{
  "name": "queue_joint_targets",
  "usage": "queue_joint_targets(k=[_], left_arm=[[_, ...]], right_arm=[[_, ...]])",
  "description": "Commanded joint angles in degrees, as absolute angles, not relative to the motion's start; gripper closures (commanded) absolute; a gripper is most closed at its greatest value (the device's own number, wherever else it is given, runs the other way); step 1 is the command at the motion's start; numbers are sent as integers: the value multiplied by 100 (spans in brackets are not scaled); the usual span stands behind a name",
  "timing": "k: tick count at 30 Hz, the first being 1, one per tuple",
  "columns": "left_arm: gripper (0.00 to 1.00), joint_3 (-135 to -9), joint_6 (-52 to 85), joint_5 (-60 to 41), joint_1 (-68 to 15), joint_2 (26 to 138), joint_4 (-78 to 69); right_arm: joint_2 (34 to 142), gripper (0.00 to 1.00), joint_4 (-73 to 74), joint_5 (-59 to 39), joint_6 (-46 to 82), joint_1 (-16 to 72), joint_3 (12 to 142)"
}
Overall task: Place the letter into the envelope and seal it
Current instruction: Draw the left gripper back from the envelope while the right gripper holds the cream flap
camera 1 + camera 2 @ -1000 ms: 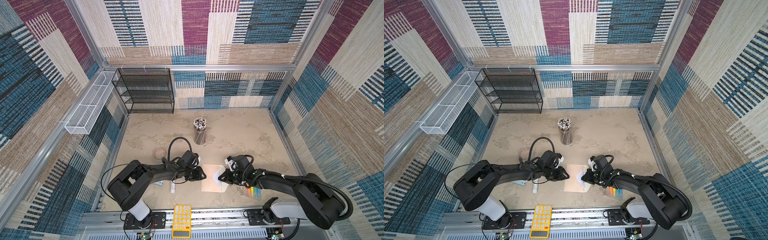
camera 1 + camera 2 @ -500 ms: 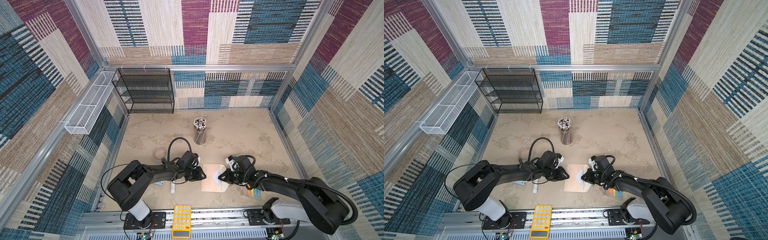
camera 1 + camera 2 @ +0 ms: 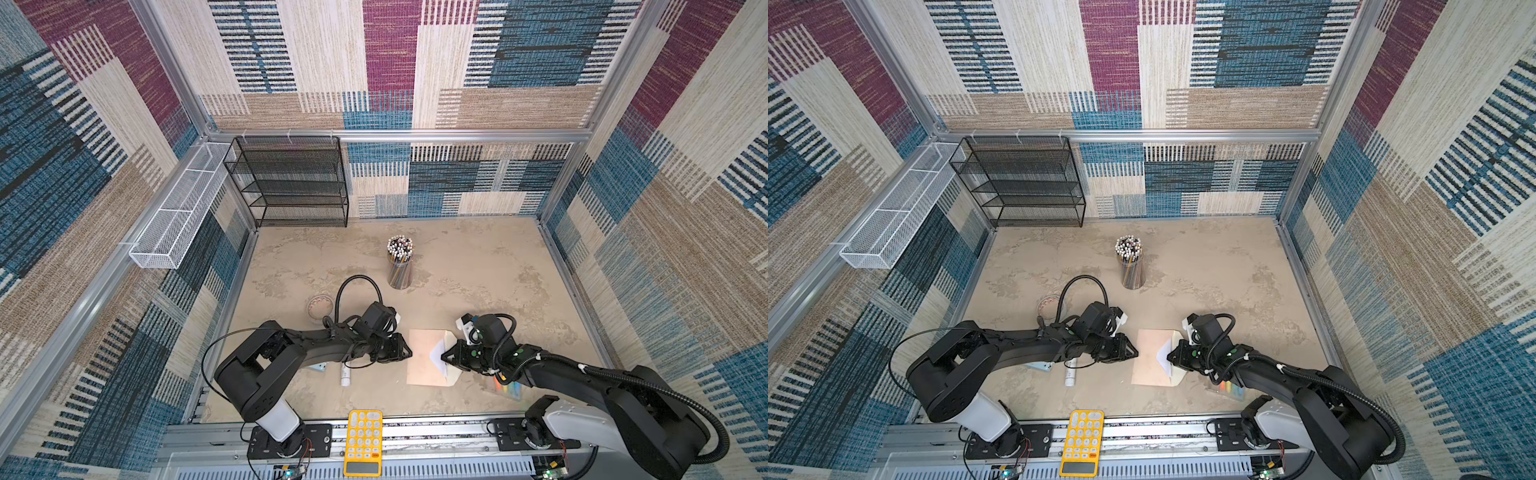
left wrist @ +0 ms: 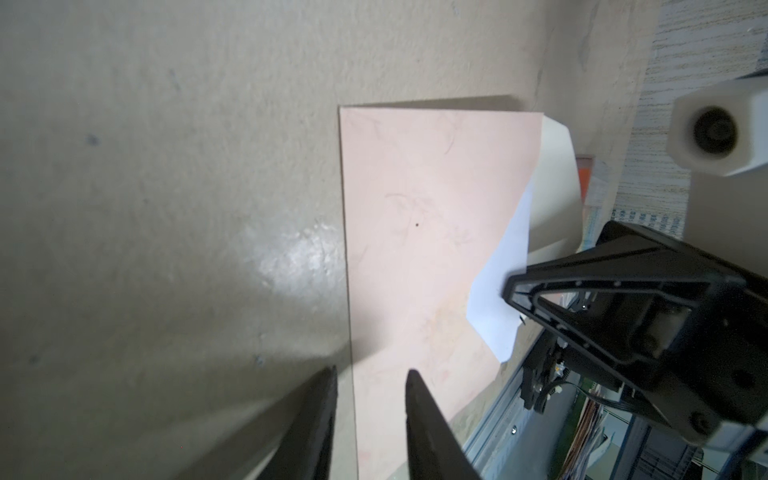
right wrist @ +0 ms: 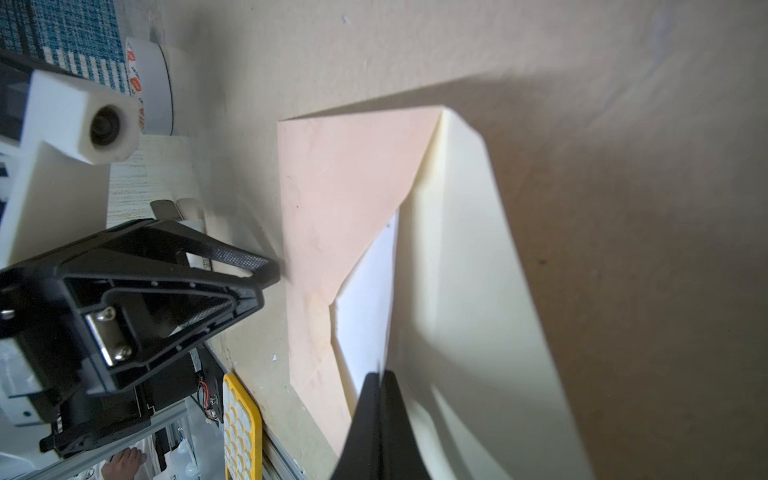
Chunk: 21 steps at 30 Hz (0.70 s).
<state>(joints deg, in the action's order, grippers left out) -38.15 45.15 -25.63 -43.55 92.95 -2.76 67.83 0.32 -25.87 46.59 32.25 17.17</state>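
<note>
Top views: envelope flat between arms, long axis near-far, mouth right. Letter mostly inside, white corner poking out right. Right gripper clenched, touching that corner, so nearest. Left gripper released, at envelope's left edge.

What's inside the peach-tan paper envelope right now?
A white paper letter shows in the V-shaped mouth of the peach-tan paper envelope, beside its open cream flap. The envelope's front covers the rest, so how deep it sits cannot be seen.

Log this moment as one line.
letter: partly in envelope; flap: open; left gripper: open, at envelope edge; right gripper: shut, at letter
</note>
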Motion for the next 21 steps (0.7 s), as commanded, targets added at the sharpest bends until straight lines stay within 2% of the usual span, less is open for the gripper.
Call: queue_joint_targets(k=[1,12,21], left_arm=[[68,-3726,4589,-2016,-4359,9403,670],[70,-3529,4704,-2052,-4377,9101,625],[71,-3351,4789,-2073,-4381,8700,740]], right_arm=[[6775,100,321,-2514,4805,3233,1654],[6555,100,862,-2441,5088,3234,1358],[6820,100,1300,-2522,5185,3234,1329]])
